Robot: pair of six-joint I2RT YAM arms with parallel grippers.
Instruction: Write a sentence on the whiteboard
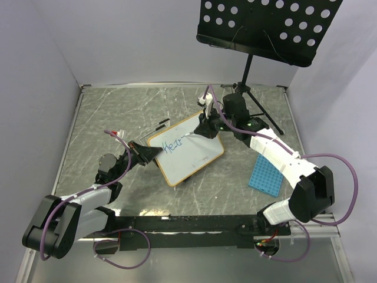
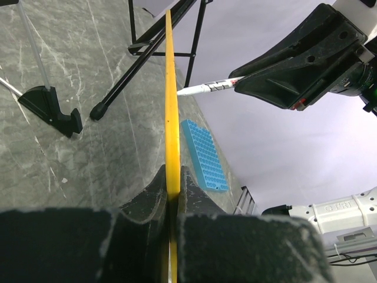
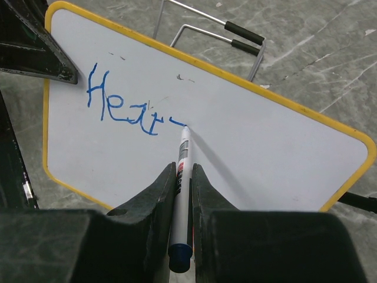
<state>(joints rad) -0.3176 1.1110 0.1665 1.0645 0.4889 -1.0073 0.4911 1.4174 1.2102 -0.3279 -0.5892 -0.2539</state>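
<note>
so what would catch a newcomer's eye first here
The whiteboard at mid-table, with a few blue letters scrawled across its upper left. The right arm's jaws are shut on a marker whose tip touches the board at the end of the last stroke, while the left arm's jaws pinch the board's yellow edge. Behind, a black perforated music stand looms over the table's far edge.

Grid tray point(image 1: 268, 175) right of whiteboard point(image 1: 197, 156)
</note>
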